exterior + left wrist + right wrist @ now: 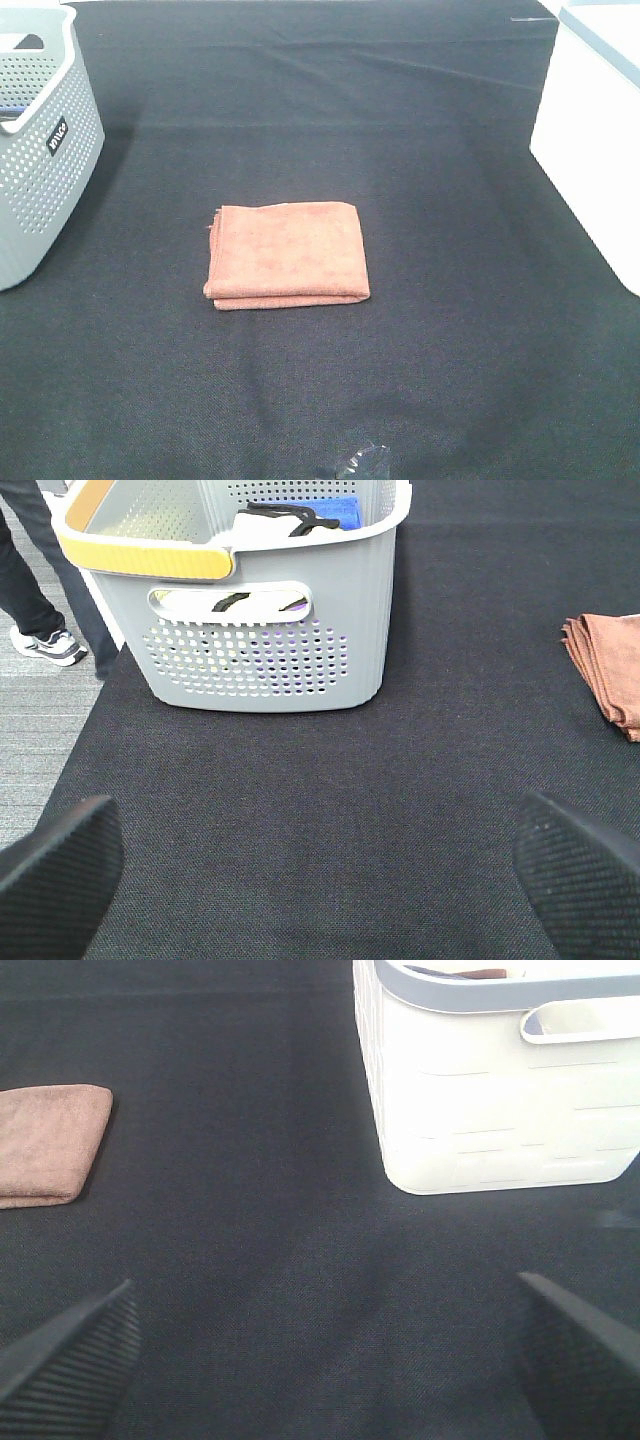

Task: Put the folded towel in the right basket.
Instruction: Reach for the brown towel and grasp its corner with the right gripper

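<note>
A folded rust-orange towel [288,254] lies flat in the middle of the black cloth. Its edge shows in the left wrist view [610,665] and in the right wrist view [48,1142]. The white right basket [590,130] stands at the right edge; it fills the far part of the right wrist view [500,1090]. My left gripper [320,880] is open and empty, well short of the towel. My right gripper [325,1360] is open and empty, between the towel and the white basket. Neither arm shows in the exterior high view.
A grey perforated basket [35,140] with a yellow handle stands at the left and holds several items [290,520]. A person's legs [35,590] stand beside the table's left edge. A small crumpled clear wrapper [358,463] lies near the front edge.
</note>
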